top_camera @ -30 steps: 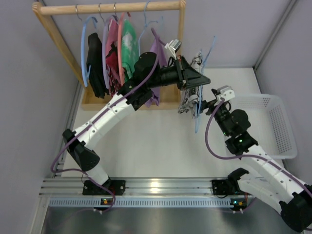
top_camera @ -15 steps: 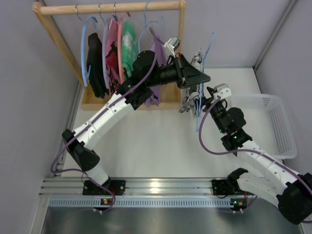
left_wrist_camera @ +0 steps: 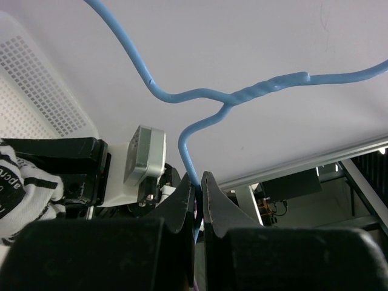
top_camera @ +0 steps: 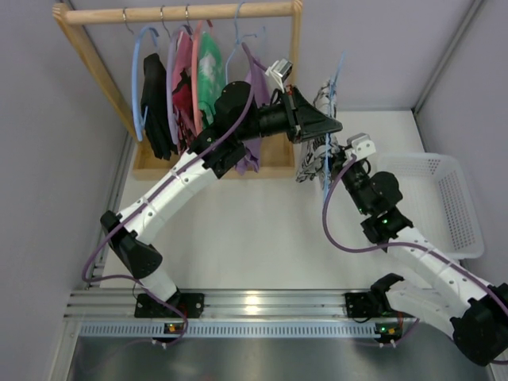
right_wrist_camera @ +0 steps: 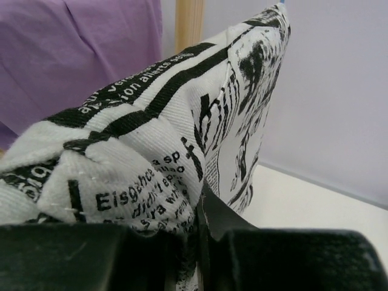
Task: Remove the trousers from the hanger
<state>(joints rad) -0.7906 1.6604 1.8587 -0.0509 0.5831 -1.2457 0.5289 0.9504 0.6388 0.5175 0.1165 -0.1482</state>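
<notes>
Change: right end effector (right_wrist_camera: 197, 212) just closed, now pinching the trousers (right_wrist_camera: 151, 139). Left end effector (left_wrist_camera: 198, 191) pinches the hanger (left_wrist_camera: 242, 97) wire. Judgement: pull-off can start.

A wooden rack (top_camera: 178, 12) stands to the left of the left fingers (left_wrist_camera: 180, 201); from its bar hang a black garment (top_camera: 156, 103), a pink one (top_camera: 184, 79), a green patterned top (top_camera: 210, 71) and a purple garment (top_camera: 255, 83), the purple nearest those fingers; a white mesh basket (top_camera: 460, 208) sits on the table (top_camera: 262, 238), off to the right of the right fingers (right_wrist_camera: 221, 221); a metal rail (top_camera: 262, 302) runs well apart from both.
</notes>
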